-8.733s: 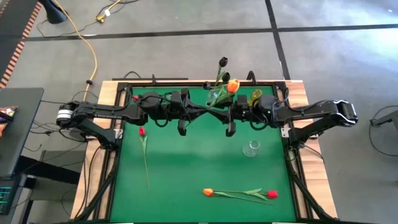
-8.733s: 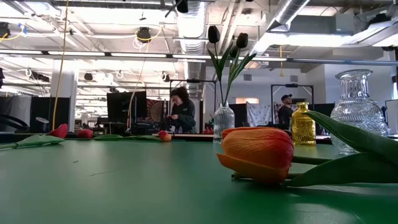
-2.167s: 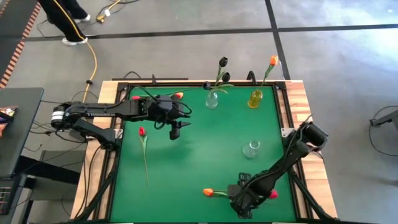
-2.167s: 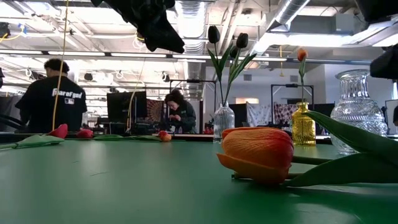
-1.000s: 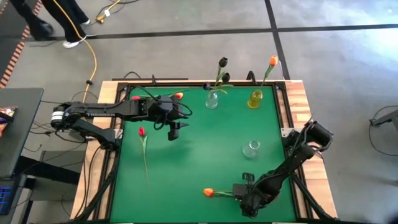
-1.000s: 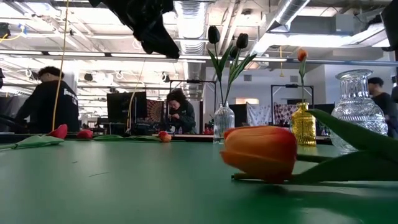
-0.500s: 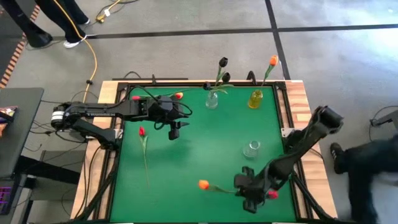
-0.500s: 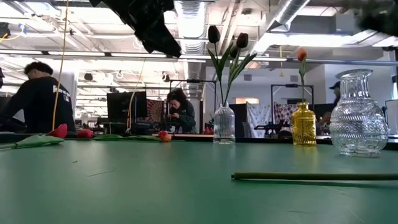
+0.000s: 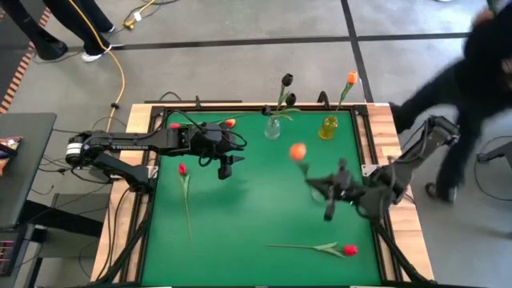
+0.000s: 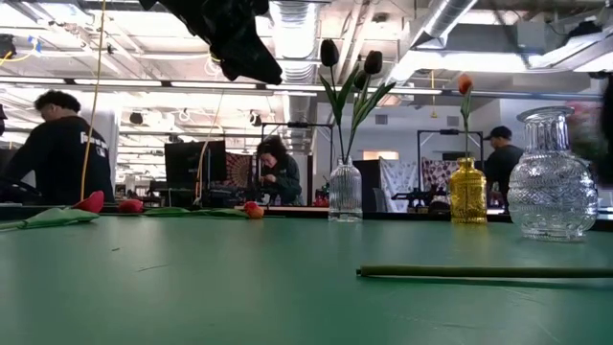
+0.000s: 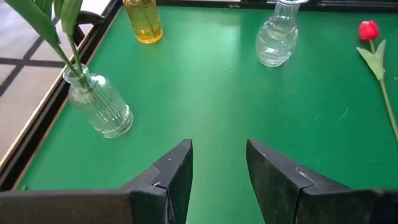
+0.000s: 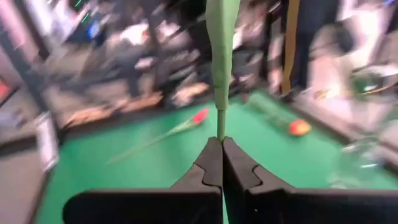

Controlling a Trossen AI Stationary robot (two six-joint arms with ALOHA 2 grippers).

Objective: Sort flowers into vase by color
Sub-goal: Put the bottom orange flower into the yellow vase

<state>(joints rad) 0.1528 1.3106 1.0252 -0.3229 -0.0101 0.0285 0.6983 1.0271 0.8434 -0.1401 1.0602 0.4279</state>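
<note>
Between the right gripper's (image 12: 219, 155) pinched fingers: green stem of an orange tulip (image 9: 298, 150), running straight out ahead, head lifted toward the yellow vase (image 9: 328, 126). Clear empty vase (image 11: 275, 40) sits right by that gripper. Red tulip (image 9: 350, 250) lies flat in front of it. Left gripper (image 11: 217, 168) hovers part-open, empty, near the vase with dark tulips (image 9: 273, 128).

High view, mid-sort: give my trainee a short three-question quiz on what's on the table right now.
1. True or false: the right gripper is shut on the orange tulip.
2. What colour are the tulip heads in the ribbed clear vase?
3. The yellow vase holds: A) a red tulip B) an orange tulip C) nothing.

Key: 1 true; 2 near-black; 3 B.
</note>
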